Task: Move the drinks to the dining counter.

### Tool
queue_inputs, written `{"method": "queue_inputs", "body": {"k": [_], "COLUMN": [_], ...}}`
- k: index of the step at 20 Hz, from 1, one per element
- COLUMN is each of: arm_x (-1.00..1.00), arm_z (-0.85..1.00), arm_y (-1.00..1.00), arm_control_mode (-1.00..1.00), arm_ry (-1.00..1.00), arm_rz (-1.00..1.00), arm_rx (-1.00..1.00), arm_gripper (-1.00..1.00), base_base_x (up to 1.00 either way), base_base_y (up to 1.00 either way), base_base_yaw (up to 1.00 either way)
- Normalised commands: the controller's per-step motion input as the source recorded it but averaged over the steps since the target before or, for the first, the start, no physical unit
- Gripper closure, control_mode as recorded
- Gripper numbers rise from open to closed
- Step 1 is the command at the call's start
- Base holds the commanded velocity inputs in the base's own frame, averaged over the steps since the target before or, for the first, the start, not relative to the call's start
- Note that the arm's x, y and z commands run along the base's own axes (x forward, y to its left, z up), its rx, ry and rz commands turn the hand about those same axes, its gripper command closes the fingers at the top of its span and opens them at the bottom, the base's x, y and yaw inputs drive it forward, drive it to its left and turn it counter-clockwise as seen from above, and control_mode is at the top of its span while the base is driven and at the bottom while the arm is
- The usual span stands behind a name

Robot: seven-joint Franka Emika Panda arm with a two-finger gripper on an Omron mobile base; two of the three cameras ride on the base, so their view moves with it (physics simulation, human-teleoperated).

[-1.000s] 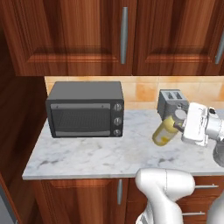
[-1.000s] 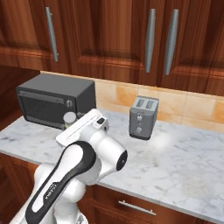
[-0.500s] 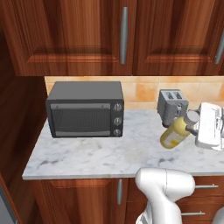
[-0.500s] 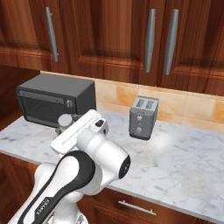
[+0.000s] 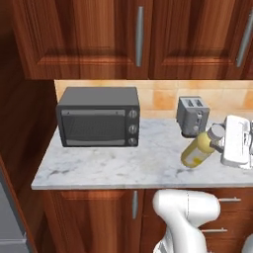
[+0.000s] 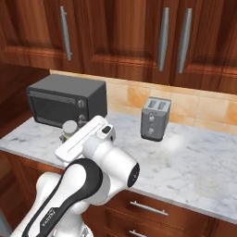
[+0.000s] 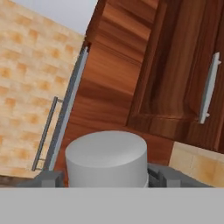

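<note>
The tool [image 5: 218, 144] is clamped on the yellow bottle [image 5: 197, 151], gripping it near the neck just under its white cap [image 5: 216, 132], with the jaws set fairly wide apart to take the bottle's girth. In the left base view the bottle hangs tilted, cap up and to the right toward the white hand, its yellow body slanting down to the left above the marble desk [image 5: 118, 168]; whether its base touches the desk cannot be told, though it looks lifted clear. It sits in front of and just below the grey toaster [image 5: 193, 115], well to the right of the black toaster oven [image 5: 99, 123]. In the right base view the cap [image 6: 70, 127] peeks out beside the hand, in front of the oven [image 6: 65, 100], with the toaster [image 6: 155, 118] off to the right. In the hand view the white cap [image 7: 106, 158] sits close between the two dark fingertips [image 7: 49, 178], with wooden cabinet doors [image 7: 183, 70] and tan tile beyond.
</note>
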Motion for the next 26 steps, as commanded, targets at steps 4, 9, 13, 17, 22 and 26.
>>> {"method": "queue_inputs", "body": {"k": [4, 9, 13, 17, 22, 26], "arm_x": [0.00, 0.00, 0.00, 0.00, 0.00, 0.00], "arm_z": [0.00, 0.00, 0.00, 0.00, 0.00, 0.00], "arm_y": [0.00, 0.00, 0.00, 0.00, 0.00, 0.00], "arm_control_mode": [1.00, 1.00, 1.00, 1.00, 1.00, 1.00], "arm_ry": [0.00, 0.00, 0.00, 0.00, 0.00, 0.00], "arm_rz": [0.00, 0.00, 0.00, 0.00, 0.00, 0.00], "arm_rx": [0.00, 0.00, 0.00, 0.00, 0.00, 0.00], "arm_gripper": [1.00, 1.00, 1.00, 1.00, 1.00, 1.00], "base_base_x": [-0.91, -0.78, -0.58, -0.46, -0.27, -0.25], "base_base_y": [-0.01, 0.00, 0.00, 0.00, 0.00, 0.00], "base_base_yaw": [0.13, 0.30, 0.46, 0.49, 0.52, 0.55]}}
